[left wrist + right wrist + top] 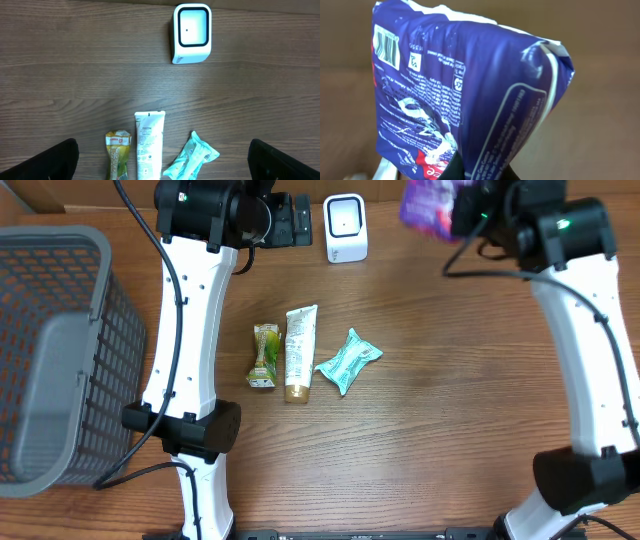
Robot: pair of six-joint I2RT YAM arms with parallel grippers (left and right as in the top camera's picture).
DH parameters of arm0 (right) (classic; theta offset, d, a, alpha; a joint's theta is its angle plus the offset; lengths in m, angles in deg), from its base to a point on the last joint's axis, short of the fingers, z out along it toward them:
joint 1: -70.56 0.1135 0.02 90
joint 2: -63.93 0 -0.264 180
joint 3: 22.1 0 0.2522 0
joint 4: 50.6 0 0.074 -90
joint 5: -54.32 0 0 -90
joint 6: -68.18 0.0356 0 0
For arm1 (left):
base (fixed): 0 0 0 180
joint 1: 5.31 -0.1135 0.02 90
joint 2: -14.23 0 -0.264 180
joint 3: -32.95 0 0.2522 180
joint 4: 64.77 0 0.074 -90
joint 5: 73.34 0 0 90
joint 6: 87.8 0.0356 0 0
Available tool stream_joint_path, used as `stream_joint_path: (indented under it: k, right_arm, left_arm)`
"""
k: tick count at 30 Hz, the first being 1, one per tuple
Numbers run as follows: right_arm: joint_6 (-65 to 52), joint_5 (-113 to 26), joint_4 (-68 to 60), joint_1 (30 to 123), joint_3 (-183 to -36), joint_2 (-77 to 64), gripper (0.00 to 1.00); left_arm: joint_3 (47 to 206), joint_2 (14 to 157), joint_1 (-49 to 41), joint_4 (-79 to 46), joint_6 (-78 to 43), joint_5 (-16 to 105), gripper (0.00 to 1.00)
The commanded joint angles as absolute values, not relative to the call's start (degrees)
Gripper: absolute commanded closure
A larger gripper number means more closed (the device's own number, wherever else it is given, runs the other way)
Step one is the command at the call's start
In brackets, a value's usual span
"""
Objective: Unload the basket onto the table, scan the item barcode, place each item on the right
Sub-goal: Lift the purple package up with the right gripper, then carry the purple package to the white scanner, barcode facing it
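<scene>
Purple packet [428, 204] aloft in right pincer [466, 212], near scanner [346, 226].

A glossy purple plastic packet [470, 95], crinkled and tilted, is seen filling most of the frame against a blurred brown surface [605, 125]. A black-and-white barcode [387, 47] is printed at the packet's upper left corner, with small white print below it. A white seam [555, 85] is seen along the packet's right edge. The packet's lower edge is pinched by the right gripper [480, 172], dark fingers [454, 169] closed on it. A pale blurred object [382, 170] at the packet's lower left cannot be identified.
</scene>
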State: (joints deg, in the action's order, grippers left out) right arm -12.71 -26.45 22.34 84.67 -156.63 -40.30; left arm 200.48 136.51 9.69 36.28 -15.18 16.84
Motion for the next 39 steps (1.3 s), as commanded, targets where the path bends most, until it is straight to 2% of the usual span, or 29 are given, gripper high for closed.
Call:
stream_joint_path:
  k: [1,7,23,35,39]
  right_arm:
    - [-21.85,-4.11,16.66,91.38,-157.75,-40.95,0.96]
    - [-38.18,5.44,5.88,96.03,-157.73,-46.94,0.96]
    - [-74.13,4.17,-20.74,96.05,-157.71,-64.6,0.96]
    - [-79.09,1.64,-22.86,96.23,-157.68,-68.05,0.96]
    - [-79.27,-0.09,-23.04,96.23,-156.53,-68.12,0.96]
  left_arm:
    - [200.51,136.79,10.09,36.17,-14.09,16.23,0.0]
    - [200.51,136.79,10.09,36.17,-14.07,16.23,0.01]
    - [200.51,136.81,10.09,36.17,-14.09,16.23,0.0]
    - [200.59,135.42,9.69,40.3,-13.74,15.16,0.0]
    - [200.57,132.73,9.19,42.94,-6.88,15.16,0.0]
